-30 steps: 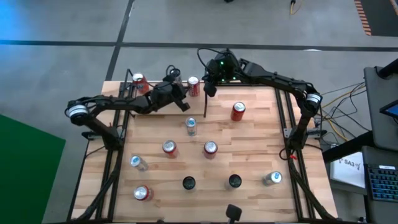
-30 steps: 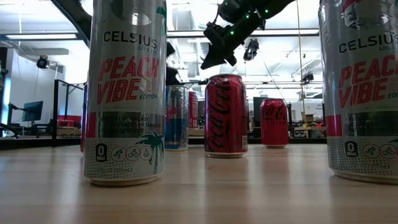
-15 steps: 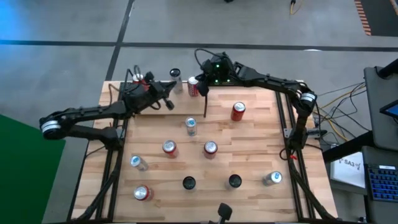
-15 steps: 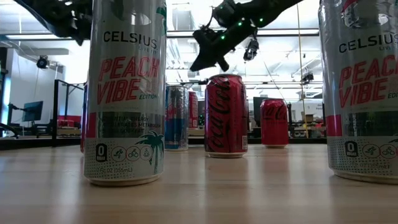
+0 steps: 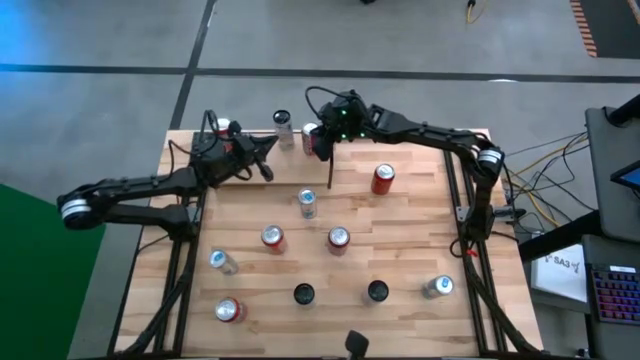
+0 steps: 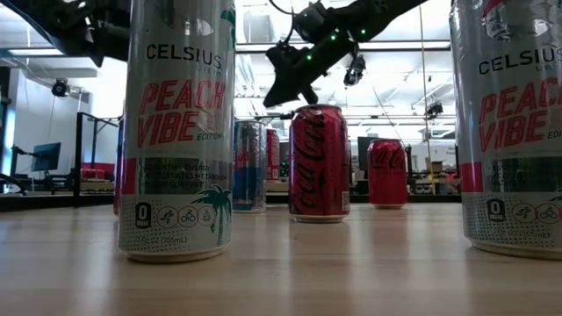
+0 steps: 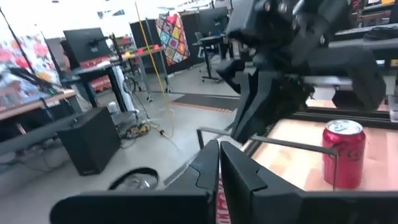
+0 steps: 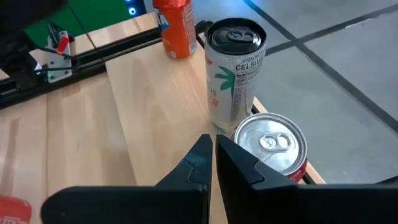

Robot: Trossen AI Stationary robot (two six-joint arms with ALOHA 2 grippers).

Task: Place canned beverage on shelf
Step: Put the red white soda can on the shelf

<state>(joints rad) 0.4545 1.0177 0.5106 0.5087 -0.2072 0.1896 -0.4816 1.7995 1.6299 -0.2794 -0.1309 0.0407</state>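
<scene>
The shelf is a light wood board (image 5: 420,240) edged by black rods, with an upright black rod (image 5: 330,172). Several cans stand on it. At its far edge stand a red can (image 5: 222,128), a Celsius can (image 5: 282,120) and a red can with a silver top (image 8: 270,144). My right gripper (image 5: 321,146) is shut and empty, above and just beside that silver-topped can; in its wrist view (image 8: 214,152) the can lies right past the fingertips. My left gripper (image 5: 267,154) is shut and empty, left of it, pointing toward the right arm (image 7: 292,56).
Loose cans stand across the board: a red one (image 5: 382,178), a silver one (image 5: 307,203), two red ones (image 5: 271,237) (image 5: 338,238) with silver tops, and several near the front edge (image 5: 303,294) (image 5: 438,287). Big Celsius cans (image 6: 180,132) fill the low view.
My left gripper has drawn back from the board's far middle toward the table's left edge, and the Celsius can now stands in view at the far edge. My right gripper has gone a little toward the table's left, over the silver-topped red can.
</scene>
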